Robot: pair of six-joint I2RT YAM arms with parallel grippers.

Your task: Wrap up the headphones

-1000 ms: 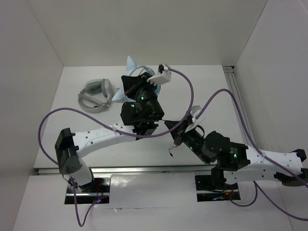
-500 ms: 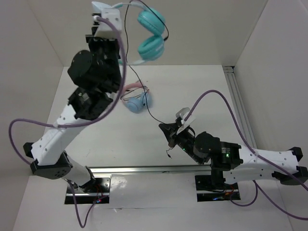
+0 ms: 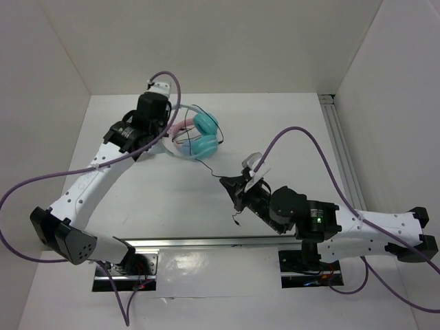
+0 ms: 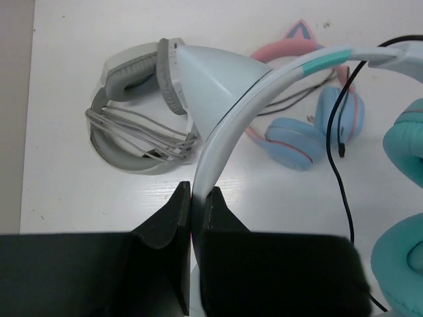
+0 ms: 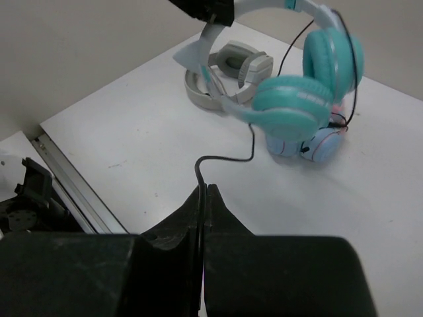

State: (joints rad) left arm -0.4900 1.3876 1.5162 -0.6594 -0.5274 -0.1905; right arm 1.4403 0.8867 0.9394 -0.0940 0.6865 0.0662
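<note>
The headphones, with teal cups and a pale cat-ear headband, hang above the table's back middle. My left gripper is shut on the headband just below a cat ear. The thin black cable runs from the cups down to my right gripper. That gripper is shut on the cable, and the short plug end dangles below it. The right wrist view shows both teal cups held off the table.
Grey-white headphones with their bundled cable lie at the back left. Pink-band blue-cup headphones lie under the teal pair, also in the top view. A metal rail runs along the near edge, white walls around.
My left arm has swung the headphones from high above the back wall down to just over the pink pair. My right gripper kept the cable and shifted slightly left.
</note>
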